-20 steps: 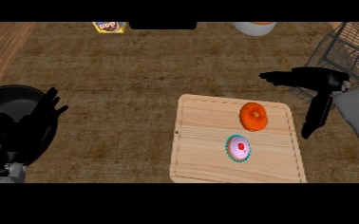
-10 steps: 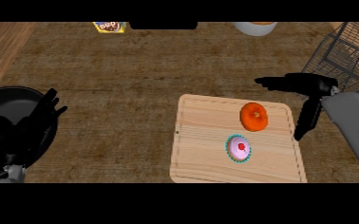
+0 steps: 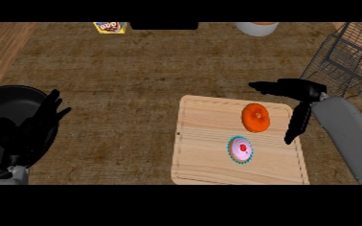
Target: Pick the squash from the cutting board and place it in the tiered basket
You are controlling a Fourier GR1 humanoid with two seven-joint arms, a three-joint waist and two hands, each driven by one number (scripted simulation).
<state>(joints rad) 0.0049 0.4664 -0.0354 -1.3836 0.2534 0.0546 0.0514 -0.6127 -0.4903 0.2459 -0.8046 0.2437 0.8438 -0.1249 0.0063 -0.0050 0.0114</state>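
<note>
Squash (image 3: 255, 118), a round, flattened orange thing with a dimpled centre, sat at two o'clock on the cutting board (image 3: 205, 163). Right hand (image 3: 299, 100) hovered just beside it at three o'clock, fingers spread. Left hand (image 3: 37, 124) rested open at nine o'clock.

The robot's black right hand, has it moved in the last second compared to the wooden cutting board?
Yes. The black right hand has shifted left, toward the round orange squash on the wooden cutting board, which stayed put.

Black robot hand (image 3: 300, 93) on a smooth grey forearm (image 3: 343, 124)
</note>
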